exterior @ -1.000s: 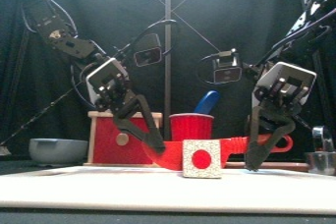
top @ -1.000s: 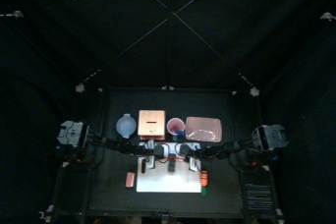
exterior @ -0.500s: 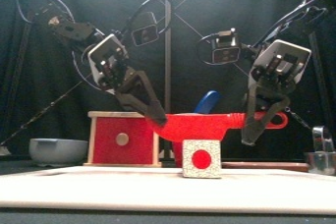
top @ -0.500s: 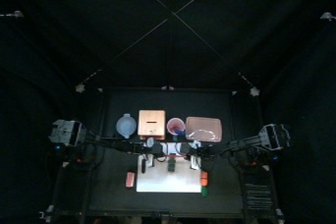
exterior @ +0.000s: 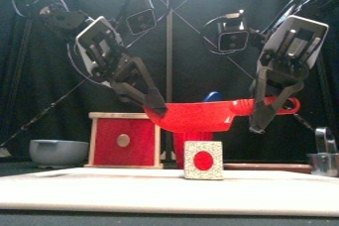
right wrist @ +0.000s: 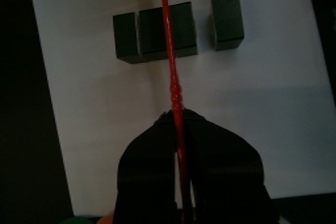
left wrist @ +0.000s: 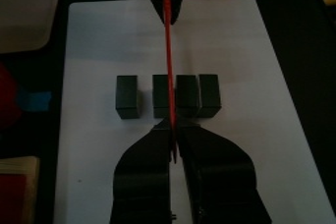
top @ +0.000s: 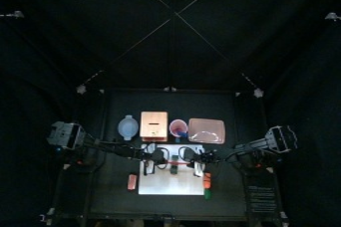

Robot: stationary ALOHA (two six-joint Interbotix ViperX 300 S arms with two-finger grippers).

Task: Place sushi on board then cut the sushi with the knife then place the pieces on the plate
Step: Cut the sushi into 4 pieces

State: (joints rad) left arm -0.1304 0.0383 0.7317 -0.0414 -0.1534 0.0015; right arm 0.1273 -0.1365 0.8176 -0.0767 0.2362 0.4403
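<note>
Both end effectors are clenched on the red knife (exterior: 205, 117): left end effector (exterior: 157, 109) at one end, right end effector (exterior: 260, 121) at the other. The blade is approx. level, just above the sushi roll (left wrist: 167, 95) and not touching it. The roll lies near the middle of the white board (left wrist: 237, 71), w/ one block a little apart from the other three. The pink tray (top: 206, 128) is at 1 o'clock from the board.
</note>
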